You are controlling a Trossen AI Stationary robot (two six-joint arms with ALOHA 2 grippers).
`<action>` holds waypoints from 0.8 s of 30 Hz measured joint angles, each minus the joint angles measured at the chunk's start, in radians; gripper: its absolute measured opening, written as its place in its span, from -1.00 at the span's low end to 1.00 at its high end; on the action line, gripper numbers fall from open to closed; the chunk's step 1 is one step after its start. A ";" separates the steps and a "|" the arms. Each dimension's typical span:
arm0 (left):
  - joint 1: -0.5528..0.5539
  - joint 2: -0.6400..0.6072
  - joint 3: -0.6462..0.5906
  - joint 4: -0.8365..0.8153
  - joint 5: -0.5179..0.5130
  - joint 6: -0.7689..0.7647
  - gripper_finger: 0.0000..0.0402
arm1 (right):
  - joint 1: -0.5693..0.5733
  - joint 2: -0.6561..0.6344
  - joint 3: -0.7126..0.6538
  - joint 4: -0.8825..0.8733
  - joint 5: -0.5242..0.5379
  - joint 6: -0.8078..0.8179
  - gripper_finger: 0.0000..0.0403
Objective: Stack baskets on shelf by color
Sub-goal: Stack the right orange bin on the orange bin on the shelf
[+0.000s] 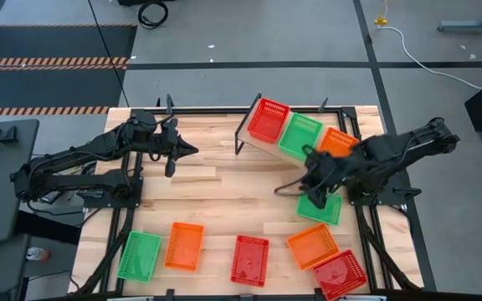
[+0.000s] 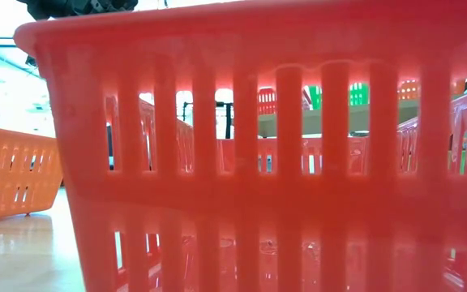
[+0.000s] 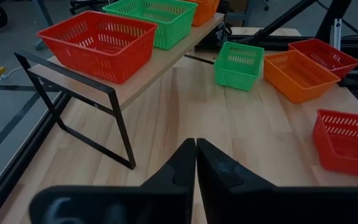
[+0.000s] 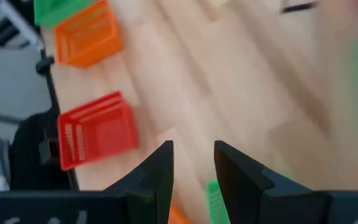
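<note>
Baskets: three sit side by side on the shelf (image 1: 262, 144) at the table's far edge, red (image 1: 268, 119), green (image 1: 299, 135), orange (image 1: 338, 141) in that order from left to right; six lie on the wooden table (image 1: 216, 201); along the near edge a green basket (image 1: 139, 255) just beside an orange one (image 1: 183, 246); a red one (image 1: 249, 260) near the middle; an orange one (image 1: 312, 246) and a red one (image 1: 340, 274) close together at the near right corner; a further green one (image 1: 319, 207) sits just in front of the shelf's right end, partly under the right arm; right gripper (image 1: 315, 194) hangs over that green basket's edge, fingers parted a little, nothing seen clamped between them; left gripper (image 1: 171, 163) waits over bare table left of the shelf, fingers pressed together and empty; low view almost filled by the slatted wall of a red basket (image 2: 250, 154)
</note>
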 joint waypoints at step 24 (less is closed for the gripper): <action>0.000 0.000 0.000 -0.027 0.000 -0.008 -0.90 | 0.255 0.495 0.000 0.160 -0.426 0.667 -0.40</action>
